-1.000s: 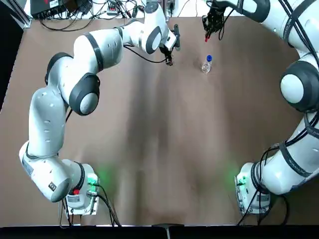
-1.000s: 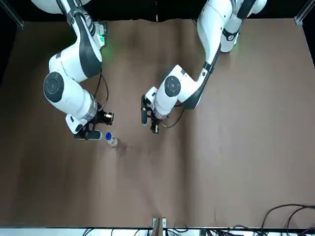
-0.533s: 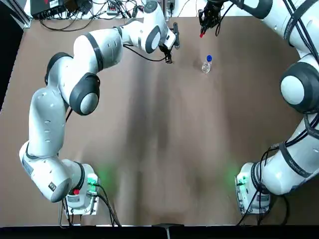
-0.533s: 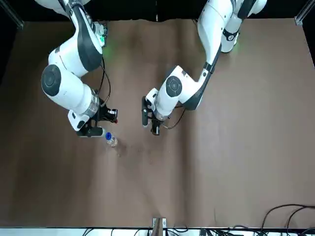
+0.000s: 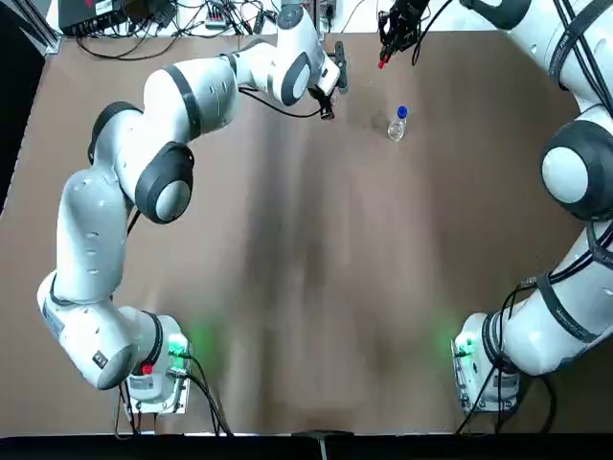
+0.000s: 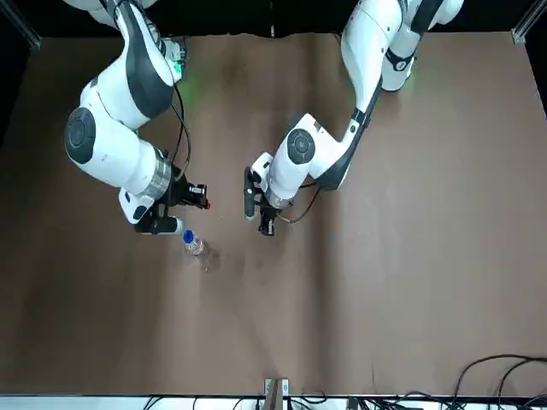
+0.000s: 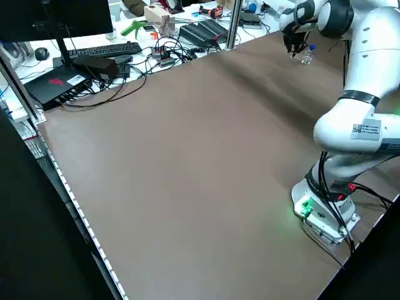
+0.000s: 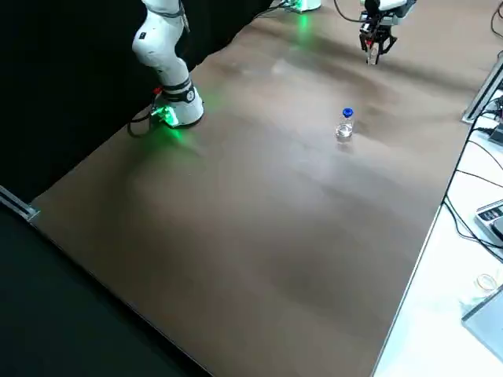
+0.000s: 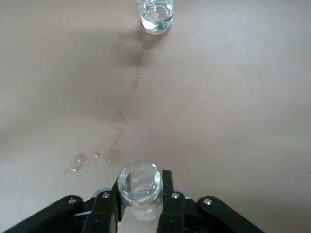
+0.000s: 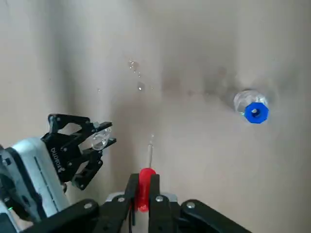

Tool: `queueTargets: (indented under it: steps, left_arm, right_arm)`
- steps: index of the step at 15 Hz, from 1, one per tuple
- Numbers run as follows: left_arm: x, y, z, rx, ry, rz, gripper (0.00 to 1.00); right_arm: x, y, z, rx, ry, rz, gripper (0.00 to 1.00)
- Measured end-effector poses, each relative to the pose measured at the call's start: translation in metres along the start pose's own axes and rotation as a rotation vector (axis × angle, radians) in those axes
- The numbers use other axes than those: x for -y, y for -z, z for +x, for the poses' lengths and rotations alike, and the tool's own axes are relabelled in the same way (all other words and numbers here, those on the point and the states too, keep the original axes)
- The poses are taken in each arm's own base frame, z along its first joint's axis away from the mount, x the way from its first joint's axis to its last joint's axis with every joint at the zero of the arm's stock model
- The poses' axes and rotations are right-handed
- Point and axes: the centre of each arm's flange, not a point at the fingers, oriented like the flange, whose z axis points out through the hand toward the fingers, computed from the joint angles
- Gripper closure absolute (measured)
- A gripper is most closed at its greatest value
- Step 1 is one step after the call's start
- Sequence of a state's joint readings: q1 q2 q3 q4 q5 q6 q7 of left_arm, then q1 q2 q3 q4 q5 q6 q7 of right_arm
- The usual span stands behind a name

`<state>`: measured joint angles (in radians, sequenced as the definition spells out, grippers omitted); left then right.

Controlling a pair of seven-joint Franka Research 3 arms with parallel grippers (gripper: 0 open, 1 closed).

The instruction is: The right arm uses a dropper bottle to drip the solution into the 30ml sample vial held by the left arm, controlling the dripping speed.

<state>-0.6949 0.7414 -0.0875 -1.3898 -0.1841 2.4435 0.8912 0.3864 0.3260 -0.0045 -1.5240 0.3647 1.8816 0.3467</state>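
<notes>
The dropper bottle (image 5: 397, 126) stands open on the brown table with its blue collar up, also in the front view (image 6: 194, 245) and the right wrist view (image 10: 253, 110). Its red dropper top (image 10: 144, 183) is off the bottle. My right gripper (image 5: 387, 53) is shut on that top and holds it above the table near the far edge, glass tip (image 10: 150, 148) pointing away. My left gripper (image 5: 327, 110) is shut on the clear 30ml sample vial (image 9: 140, 182), a short way to the robot's left of the bottle. The vial's mouth is open.
Small wet drops (image 9: 115, 156) spot the table between the vial and the bottle. Cables, a keyboard and boxes (image 7: 106, 53) lie on the bench past the table's far edge. Both arm bases (image 5: 158, 369) show green lights at the near edge.
My right gripper has carried the red dropper top away from the bottle, towards the far edge and the left gripper. The left gripper, the vial and the bottle have hardly moved.
</notes>
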Motion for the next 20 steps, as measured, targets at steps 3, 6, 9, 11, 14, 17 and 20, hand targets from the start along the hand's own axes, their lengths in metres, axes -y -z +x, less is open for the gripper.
queueTargets:
  steps: [3,6,9,11,14,17,20]
  left_arm:
    - [0.000,0.000,0.000,0.000,0.000,0.000,0.69]
    - [0.000,0.000,0.000,0.000,0.000,0.000,0.69]
    - [0.000,0.000,0.000,0.000,0.000,0.000,0.69]
    - [0.000,0.000,0.000,0.000,0.000,0.000,0.69]
    - [0.000,0.000,0.000,0.000,0.000,0.000,0.69]
    - [0.000,0.000,0.000,0.000,0.000,0.000,0.69]
    - [0.000,0.000,0.000,0.001,0.000,0.000,0.69]
  right_arm:
    - [0.010,-0.004,-0.006,0.012,0.018,0.014,0.88]
    - [0.023,-0.009,-0.013,0.022,0.065,0.018,0.88]
    - [0.034,-0.013,-0.020,0.031,0.092,0.023,0.88]
    - [0.040,-0.014,-0.023,0.042,0.096,0.045,0.88]
    - [0.043,-0.015,-0.024,0.045,0.104,0.069,0.88]
    - [0.049,-0.014,-0.025,0.034,0.121,0.093,0.88]
    - [0.051,-0.014,-0.022,0.009,0.122,0.112,0.88]
